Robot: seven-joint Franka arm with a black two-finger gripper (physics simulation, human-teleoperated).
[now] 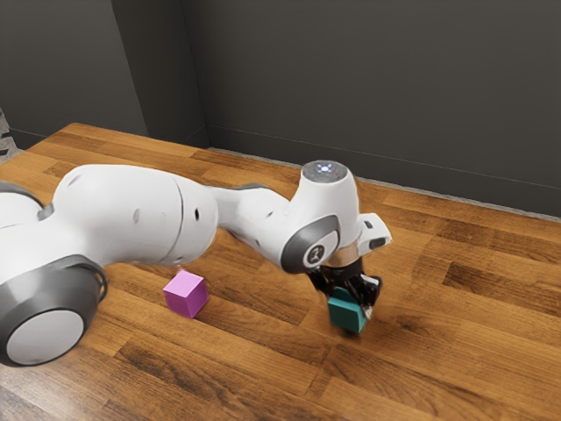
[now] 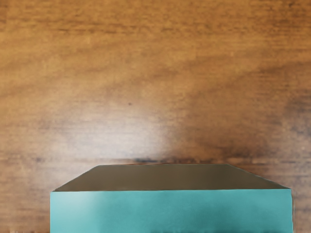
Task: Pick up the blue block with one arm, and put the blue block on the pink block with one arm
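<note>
The blue block (image 1: 346, 314) is a teal-blue cube on the wooden table, right of centre in the exterior view. My black gripper (image 1: 351, 309) stands straight over it with one finger on each side, shut on it. Whether the cube rests on the wood or hangs just above it I cannot tell. In the wrist view the blue block (image 2: 171, 211) lies just under my hand, with bare wood beyond it. The pink block (image 1: 186, 293) sits on the table toward the exterior view's left, well apart from the gripper and close to my white forearm.
The wooden table (image 1: 473, 351) stretches open to the exterior view's right and front. A dark wall (image 1: 368, 79) runs behind its far edge. My bulky white arm (image 1: 131, 219) crosses the left half, above and beside the pink block.
</note>
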